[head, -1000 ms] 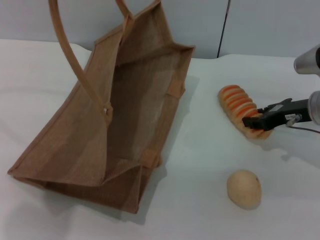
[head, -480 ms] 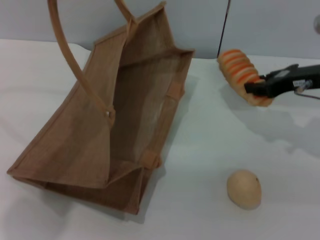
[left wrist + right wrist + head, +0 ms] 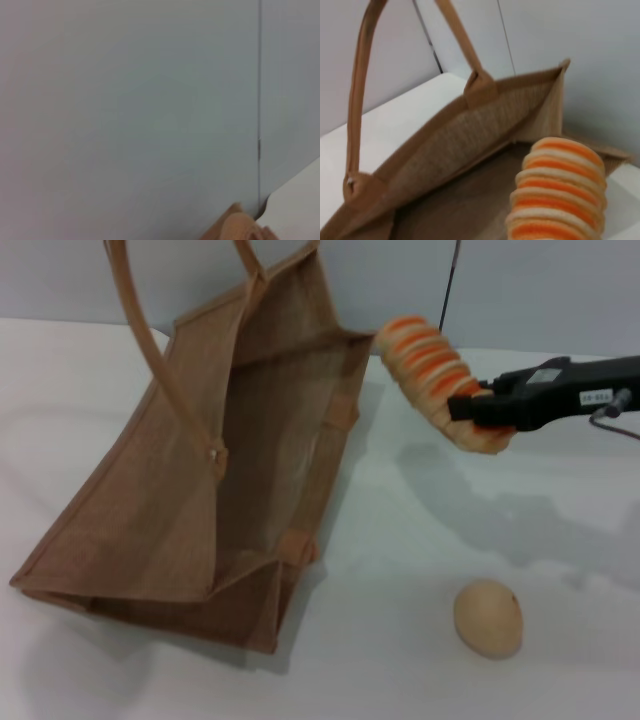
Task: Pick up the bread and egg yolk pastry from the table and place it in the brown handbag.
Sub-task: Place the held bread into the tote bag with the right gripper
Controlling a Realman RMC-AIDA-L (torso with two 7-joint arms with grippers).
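Note:
My right gripper (image 3: 478, 412) is shut on the bread (image 3: 432, 375), a ridged tan loaf with orange stripes, and holds it in the air just right of the brown handbag's (image 3: 215, 460) open mouth. The right wrist view shows the bread (image 3: 560, 192) close up, with the handbag (image 3: 470, 165) open behind it. The egg yolk pastry (image 3: 488, 617), a smooth beige ball, lies on the white table (image 3: 420, 570) near the front right. The left gripper is out of view.
The handbag's strap handles (image 3: 135, 320) arch up at the back left. A grey wall (image 3: 540, 290) stands behind the table. The left wrist view shows only wall, a bit of a tan strap (image 3: 237, 227) and a corner of the white table.
My right gripper has lifted the bread off the table and carried it up and left, to the handbag's right rim. The handbag shifted slightly. The pastry has not moved.

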